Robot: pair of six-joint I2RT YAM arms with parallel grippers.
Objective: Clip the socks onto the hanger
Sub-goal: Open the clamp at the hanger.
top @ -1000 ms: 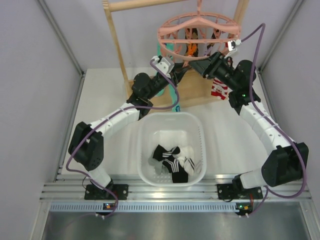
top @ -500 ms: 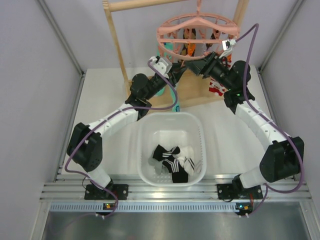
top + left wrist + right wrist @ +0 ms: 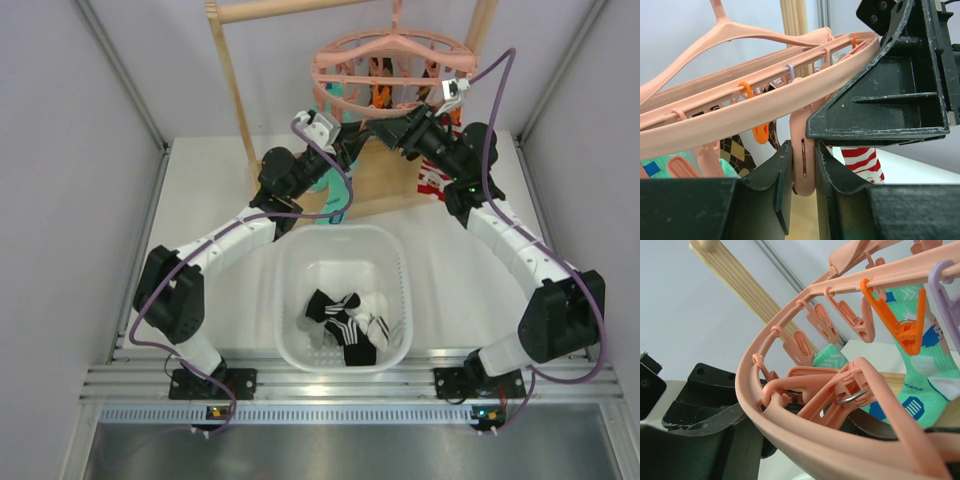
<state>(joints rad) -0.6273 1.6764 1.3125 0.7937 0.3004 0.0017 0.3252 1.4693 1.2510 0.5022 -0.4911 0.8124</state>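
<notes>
My L pincer (image 3: 803, 167) is clamped near-shut on a bare peg (image 3: 801, 125) of the hanger (image 3: 740, 117); next needs a sock (image 3: 352, 342) fetched from below.

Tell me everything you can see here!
table: one, white, under everything.
hanger: one, pink, up at the back.
clip pegs: many, mostly pink, some orange, dangling from the hanger.
wooden rack: one, light wood, at the back.
teal sock: at least one, patterned, hanging under the hanger.
striped sock: at least one, red and white, hanging at back right.
basket: one, white, middle of the table.
socks: small heap, black and white, inside the basket.
arms: two, black and white, reaching to the hanger.
left tool: one, black, shut on a pink clip peg.
right tool: one, black, at the hanger's rim; grip unclear.
</notes>
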